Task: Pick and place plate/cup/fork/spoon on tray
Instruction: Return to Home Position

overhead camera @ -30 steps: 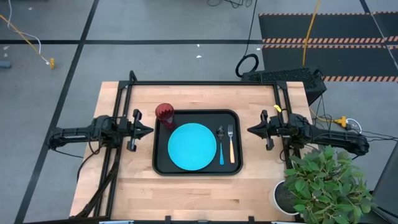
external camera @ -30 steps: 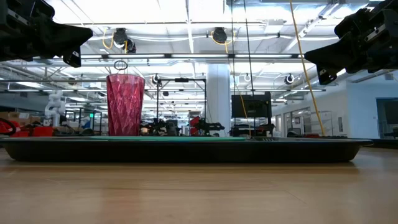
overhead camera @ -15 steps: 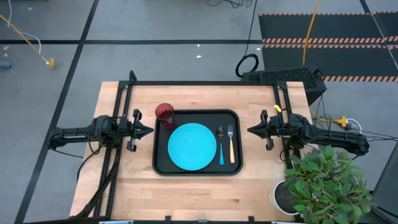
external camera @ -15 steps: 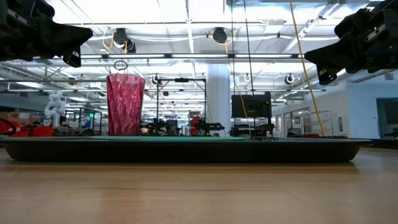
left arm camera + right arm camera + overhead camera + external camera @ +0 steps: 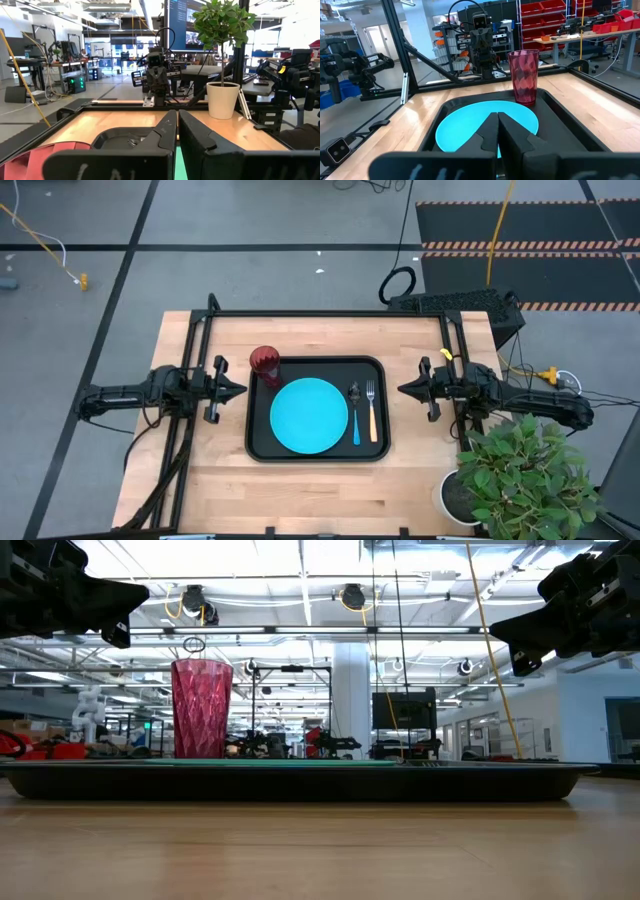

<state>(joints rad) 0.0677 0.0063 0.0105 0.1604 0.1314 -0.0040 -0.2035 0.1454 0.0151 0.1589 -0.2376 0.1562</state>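
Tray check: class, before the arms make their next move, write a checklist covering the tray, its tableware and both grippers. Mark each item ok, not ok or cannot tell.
1. The plate lies flat inside the tray: ok.
2. The cup stands upright in the tray's far left corner: ok.
3. The fork and the spoon lie side by side in the tray, right of the plate: ok.
4. The left gripper is off the tray's left side, shut and holding nothing: ok.
5. The right gripper is off the tray's right side, shut and holding nothing: ok.
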